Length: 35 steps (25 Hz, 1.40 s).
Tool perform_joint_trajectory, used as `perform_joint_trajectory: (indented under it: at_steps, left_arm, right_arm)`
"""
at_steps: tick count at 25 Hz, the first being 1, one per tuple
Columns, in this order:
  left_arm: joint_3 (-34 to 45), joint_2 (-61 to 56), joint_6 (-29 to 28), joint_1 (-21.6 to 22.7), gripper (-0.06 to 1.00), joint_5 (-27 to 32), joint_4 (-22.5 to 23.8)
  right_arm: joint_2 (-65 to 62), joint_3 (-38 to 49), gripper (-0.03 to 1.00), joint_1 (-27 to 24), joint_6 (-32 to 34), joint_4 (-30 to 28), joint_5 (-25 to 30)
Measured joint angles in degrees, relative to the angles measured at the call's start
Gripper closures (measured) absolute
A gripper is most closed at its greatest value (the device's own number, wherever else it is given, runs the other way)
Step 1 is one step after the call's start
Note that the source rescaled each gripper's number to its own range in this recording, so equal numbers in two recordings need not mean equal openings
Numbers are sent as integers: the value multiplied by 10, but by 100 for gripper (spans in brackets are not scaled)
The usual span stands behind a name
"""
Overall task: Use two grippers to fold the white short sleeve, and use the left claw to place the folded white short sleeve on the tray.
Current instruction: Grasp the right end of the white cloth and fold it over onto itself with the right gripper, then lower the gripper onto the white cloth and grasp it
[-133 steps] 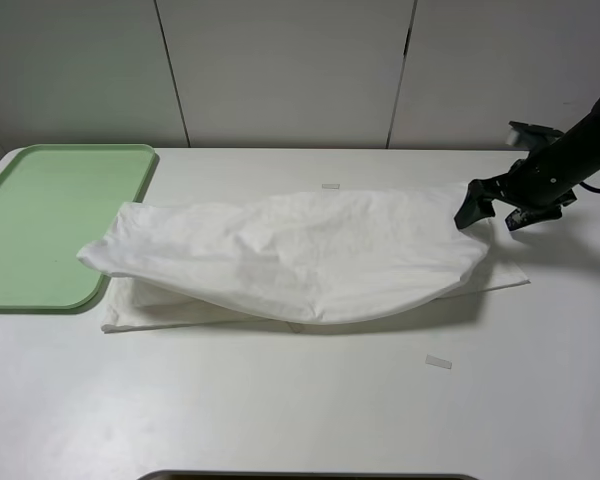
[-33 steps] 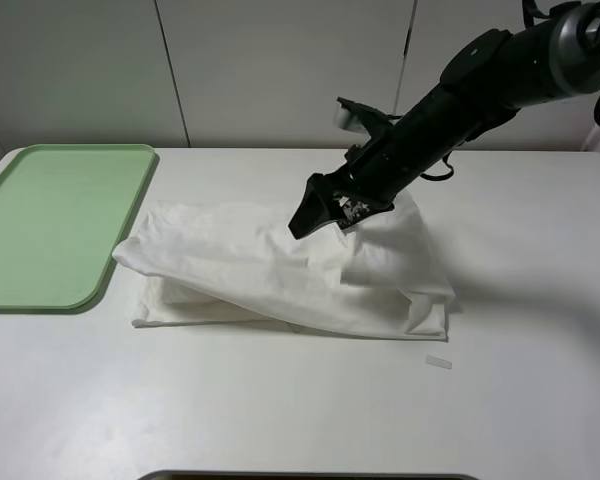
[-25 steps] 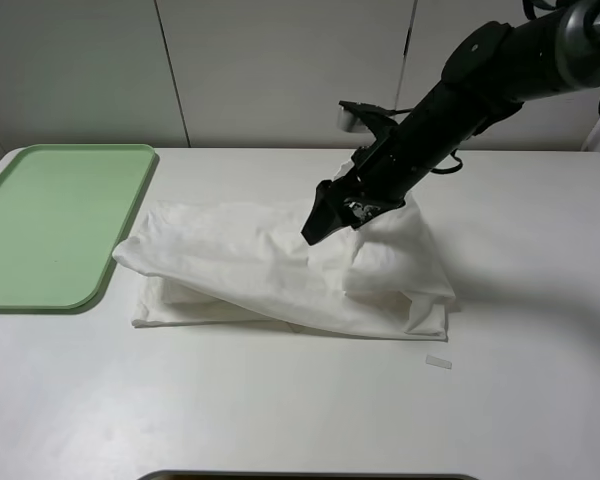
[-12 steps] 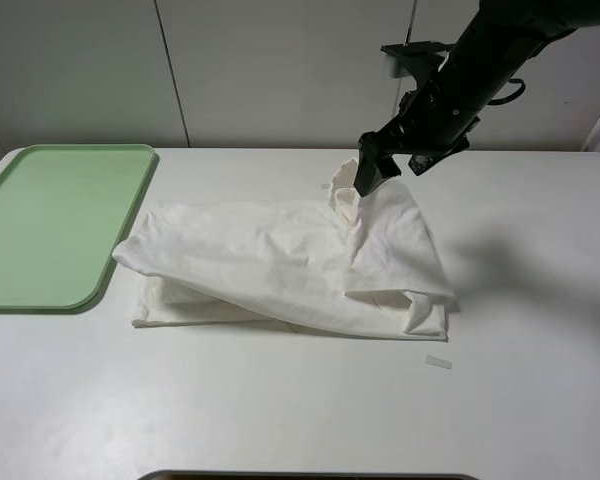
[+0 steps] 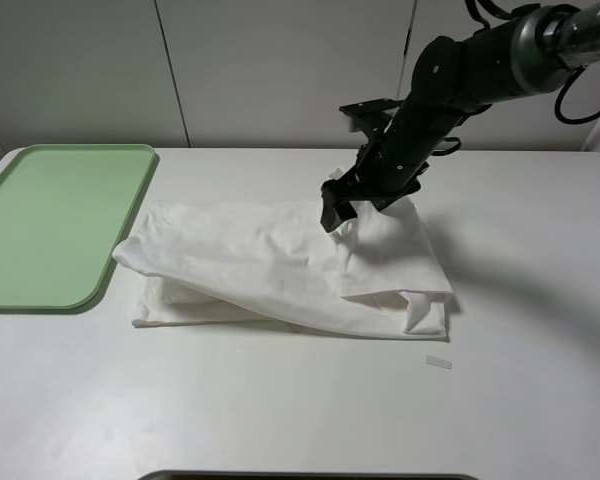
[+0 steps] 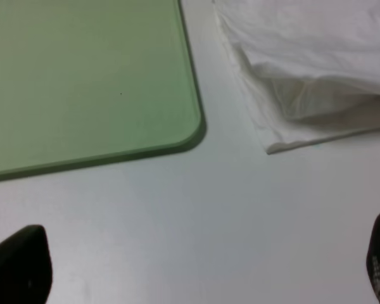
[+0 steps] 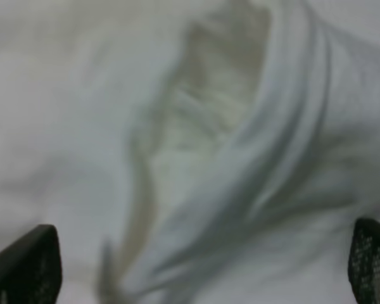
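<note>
The white short sleeve (image 5: 280, 265) lies crumpled on the table, its right part folded over to the left. My right gripper (image 5: 334, 212) hovers low over the shirt's far edge at the fold. In the right wrist view its jaws (image 7: 199, 263) stand wide open over a ridge of white cloth (image 7: 240, 158), gripping nothing. The pale green tray (image 5: 50, 225) lies at the left of the table. The left claw (image 6: 199, 266) is open above bare table, near the tray's corner (image 6: 177, 126) and the shirt's left end (image 6: 304, 82). It does not show in the exterior high view.
A small white tape strip (image 5: 438, 362) lies on the table in front of the shirt's right end. A dark edge (image 5: 310, 476) shows at the table's front. White wall panels stand behind the table.
Within the last second my right gripper rose and drew back to the right off the shirt, then came down again to the shirt's far edge. The folded right part stays put.
</note>
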Motion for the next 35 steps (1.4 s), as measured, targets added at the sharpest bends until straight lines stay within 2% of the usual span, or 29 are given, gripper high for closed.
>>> perform_joint_trajectory:
  at_steps: [12,20,23,26,30,33,34,35]
  left_arm:
    - [0,0,0,0,-6,0,0]
    - [0,0,0,0,-6,0,0]
    - [0,0,0,0,-6,0,0]
    - [0,0,0,0,-6,0,0]
    - [0,0,0,0,-6,0,0]
    - [0,0,0,0,-6,0,1]
    - [0,0,0,0,-6,0,1]
    - [0,0,0,0,-6,0,1]
  right_arm:
    - [29,-4,-2,72,-40,19,-75]
    - [36,-4,-2,81,-40,24,-85]
    - [15,-4,-2,81,-38,1,-57]
    - [-34,-4,-2,81,-9,-45,-27]
    - [-74,-4,-2,81,25,-78,-6]
    - [-144,-4,-2,78,81,-141,52]
    - [-200,-4,-2,70,105,-175,116]
    - [-239,-4,-2,64,113,-185,156]
